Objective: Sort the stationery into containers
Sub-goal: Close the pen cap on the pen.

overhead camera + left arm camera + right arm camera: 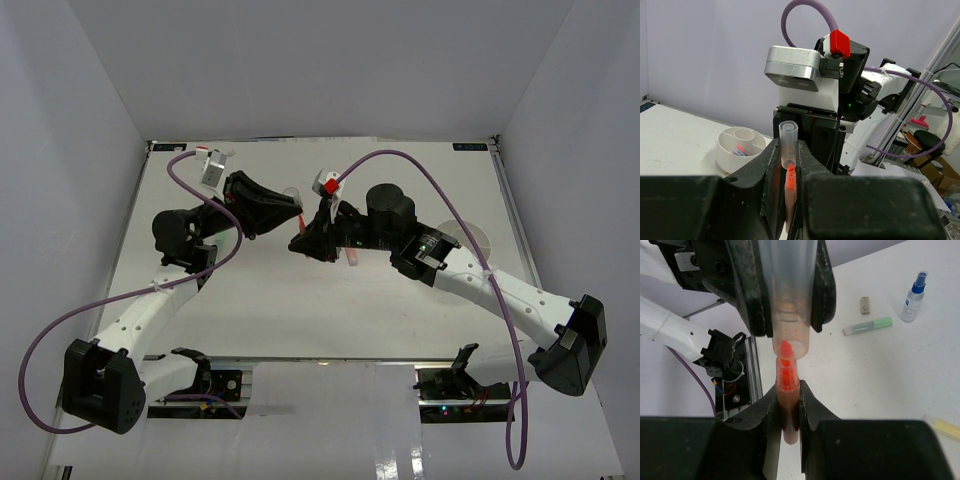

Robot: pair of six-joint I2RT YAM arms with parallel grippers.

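Orange marker (pixel 788 390) meets its clear cap (pixel 790 315) in mid-air.
Tip just inside the cap's mouth; green marker (pixel 867 326), eraser (pixel 865 305) and upright bottle (pixel 912 292) on the table (pixel 880 370); white tub (pixel 722 152) holds pens.

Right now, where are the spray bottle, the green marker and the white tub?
spray bottle (pixel 911 302), right wrist view, clear body.
green marker (pixel 869 326), right wrist view, mid barrel.
white tub (pixel 731 158), left wrist view, outer wall.

You had no writing you could read in any view. The small blue sticker (pixel 468 147) on the far edge of the bench (pixel 300 320) was too small to make out, and the print on the spray bottle (pixel 913 296) showed only as a blur.
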